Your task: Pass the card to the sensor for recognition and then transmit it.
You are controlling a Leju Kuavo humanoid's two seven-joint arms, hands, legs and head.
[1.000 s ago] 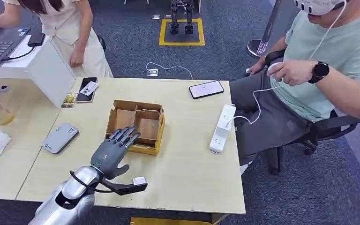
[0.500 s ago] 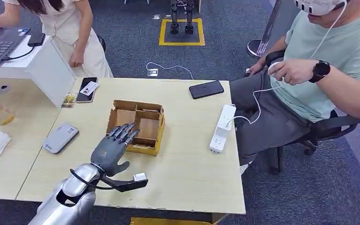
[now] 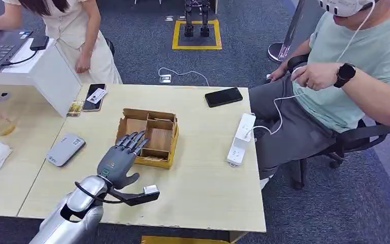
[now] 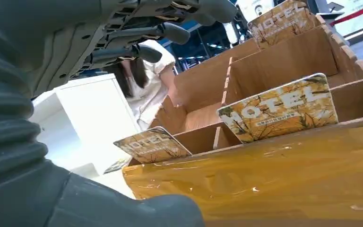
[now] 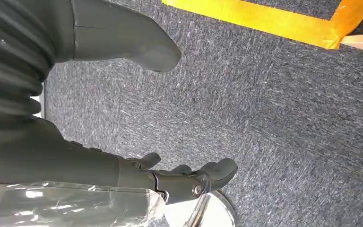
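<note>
Hovering over the near-left corner of the cardboard box point(image 3: 149, 135) at the centre of the head frame, your left hand point(image 3: 118, 160) has its fingers point(image 3: 132, 142) stretched out side by side and holds nothing; the fingertips lie over the box's front left compartment. You cannot tell from the head frame whether they touch the cardboard. Your left wrist frame shows the same fingers point(image 4: 170, 33) stretched out along the top of the picture, clear of the cards below them.

You have three hotel cards in that wrist frame, each printed with yellow leaves: one card point(image 4: 279, 109) leaning upright in the front compartment at centre right, a second card point(image 4: 152, 144) tilted at the box's corner at lower centre left, and a third card point(image 4: 283, 21) standing at the back, upper right of the frame. The box's front wall point(image 4: 274, 175) is wrapped in glossy yellow tape.

Look left of centre in the head frame for the grey card sensor point(image 3: 65, 149), lying flat on the table point(image 3: 203, 188), well apart from the box and from your hand.

Your right hand point(image 5: 123, 118) hangs over dark carpet in its wrist frame, thumb point(image 5: 137, 45) held away from the loosely curled fingers point(image 5: 203, 177), holding nothing
</note>
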